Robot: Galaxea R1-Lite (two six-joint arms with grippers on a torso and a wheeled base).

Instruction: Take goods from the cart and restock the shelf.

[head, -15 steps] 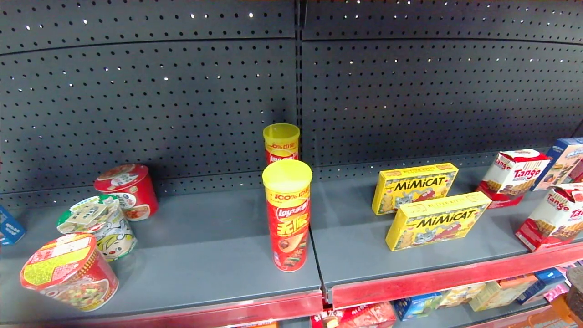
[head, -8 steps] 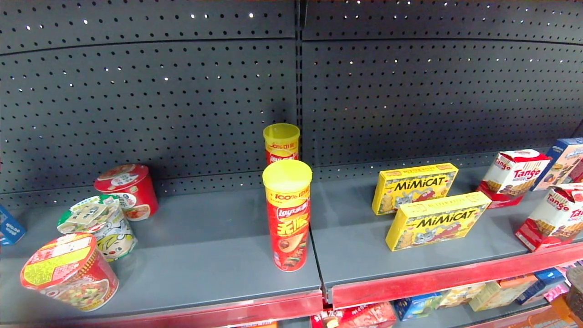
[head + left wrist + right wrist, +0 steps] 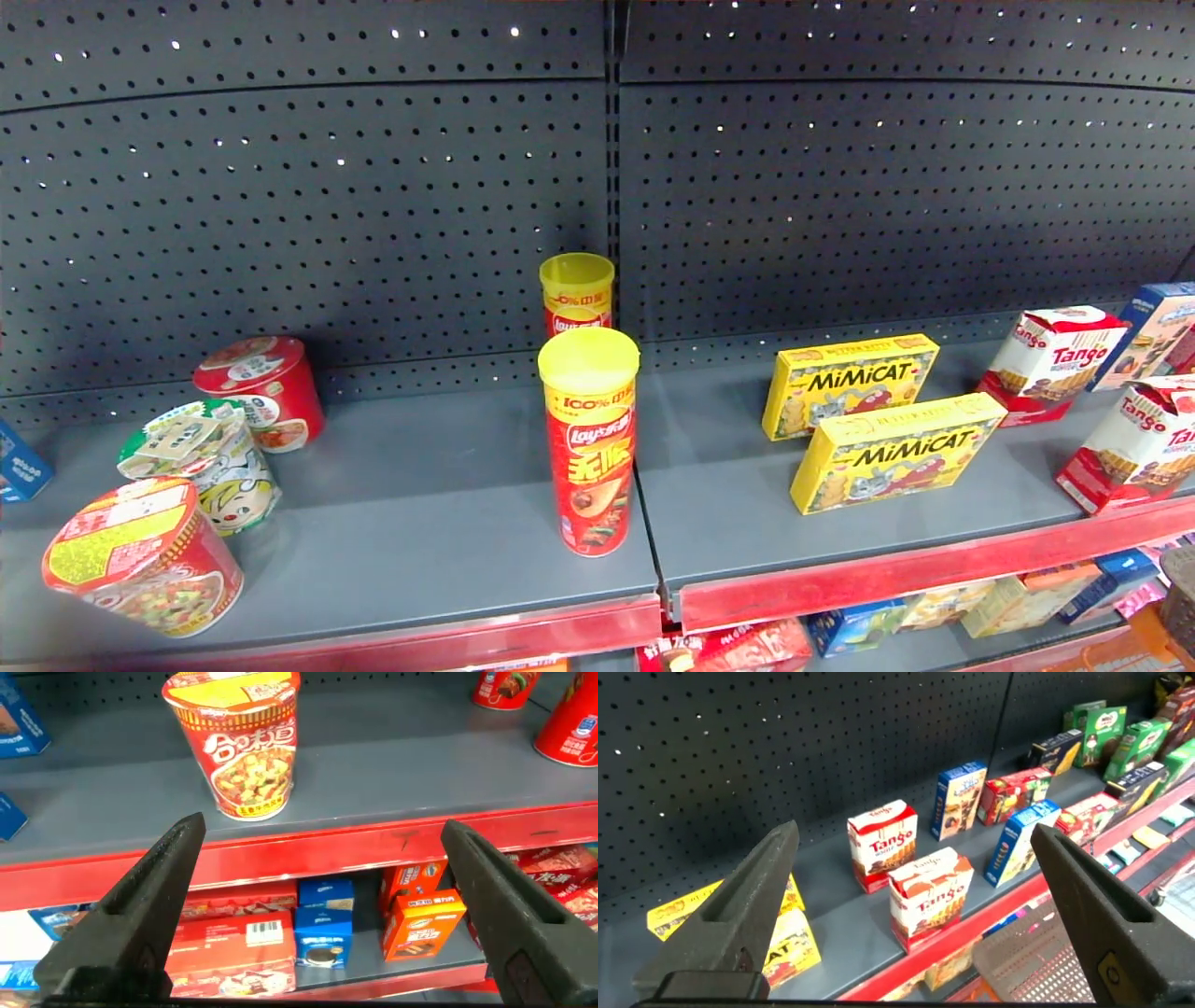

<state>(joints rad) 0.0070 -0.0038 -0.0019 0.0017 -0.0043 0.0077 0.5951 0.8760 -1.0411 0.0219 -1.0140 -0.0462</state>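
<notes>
Nothing on the shelf differs from 1 s ago, the front chip can stands upright mid-shelf, and the left tool and right tool both gape wide and empty, so the next pick looks unstarted.

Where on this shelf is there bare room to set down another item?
Widest bare patch: shelf deck between the noodle cups and the front chip can. A narrower strip lies between that can and the yellow boxes. Crowded: the left end with three cups, the right end with wafer boxes.
</notes>
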